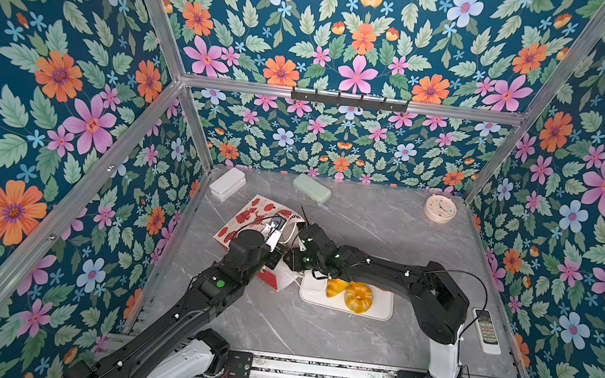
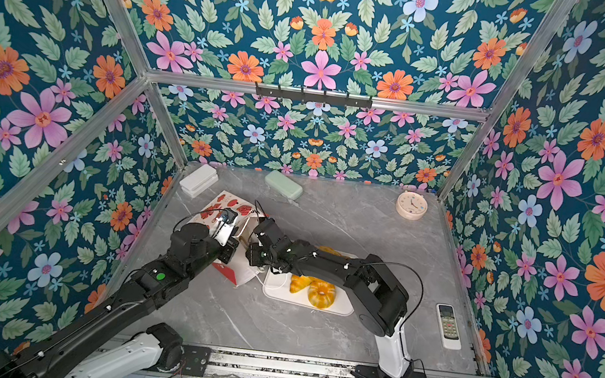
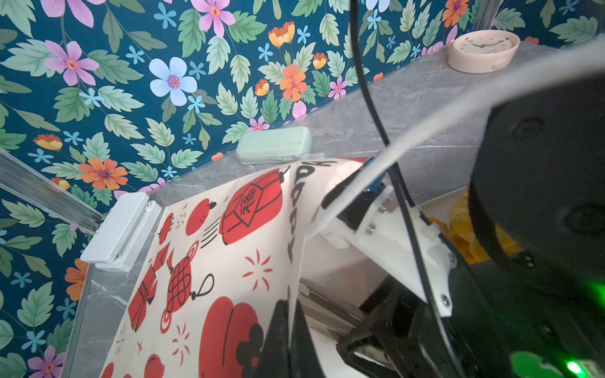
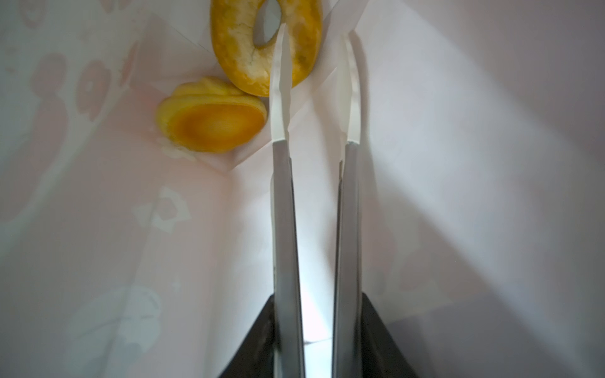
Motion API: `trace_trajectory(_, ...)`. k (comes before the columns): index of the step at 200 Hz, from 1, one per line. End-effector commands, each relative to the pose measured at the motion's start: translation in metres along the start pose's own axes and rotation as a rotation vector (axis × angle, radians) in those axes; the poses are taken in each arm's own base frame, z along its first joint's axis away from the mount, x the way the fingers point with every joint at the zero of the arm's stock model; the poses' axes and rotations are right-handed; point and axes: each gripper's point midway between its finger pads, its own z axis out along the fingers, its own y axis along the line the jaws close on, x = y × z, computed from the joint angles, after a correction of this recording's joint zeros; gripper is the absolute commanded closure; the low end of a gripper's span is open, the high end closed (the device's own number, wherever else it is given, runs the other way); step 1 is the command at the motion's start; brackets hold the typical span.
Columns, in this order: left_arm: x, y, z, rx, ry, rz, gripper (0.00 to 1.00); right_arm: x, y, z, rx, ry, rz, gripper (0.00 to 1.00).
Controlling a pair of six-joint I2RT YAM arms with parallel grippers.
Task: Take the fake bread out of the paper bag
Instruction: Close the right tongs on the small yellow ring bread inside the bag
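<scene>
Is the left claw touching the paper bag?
Touching. The left wrist view shows the left gripper shut, pinching the edge of the paper bag.

The bag (image 2: 214, 206) lies tipped on the grey table (image 2: 275, 332), printed side up, mouth toward the middle. The left arm (image 2: 148, 285) reaches to its near edge. The right arm (image 2: 323, 261) stretches over a white tray (image 2: 341, 310) to the mouth. On the tray a croissant (image 2: 299, 283) and a ring (image 2: 321, 294) lie side by side. A remote (image 2: 449, 326) lies at the right. A clock (image 2: 411, 205), green case (image 2: 283, 184) and white box (image 2: 198, 180) line the back edge.
</scene>
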Motion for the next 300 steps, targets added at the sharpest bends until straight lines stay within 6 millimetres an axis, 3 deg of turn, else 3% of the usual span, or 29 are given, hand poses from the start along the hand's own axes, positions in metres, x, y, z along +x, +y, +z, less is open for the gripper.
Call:
trace_trajectory(1,-0.005,0.003,-0.001,-0.014,-0.020,-0.009,1.00,-0.015,0.011,-0.004,-0.054,-0.049,0.014,0.63)
trace_trajectory(92,-0.005,0.003,0.001,-0.013,-0.017,-0.010,1.00,-0.027,0.022,0.008,-0.116,-0.033,0.016,0.62)
trace_trajectory(176,-0.008,0.005,0.013,-0.037,-0.001,-0.040,1.00,-0.014,0.024,0.015,-0.113,-0.004,0.020,0.60)
trace_trajectory(251,-0.016,-0.007,0.011,0.040,-0.023,-0.067,1.00,-0.026,0.022,0.032,-0.099,-0.010,0.037,0.58)
trace_trajectory(300,-0.012,-0.007,0.009,0.042,-0.016,-0.067,1.00,-0.033,0.025,0.031,-0.114,-0.028,0.027,0.73)
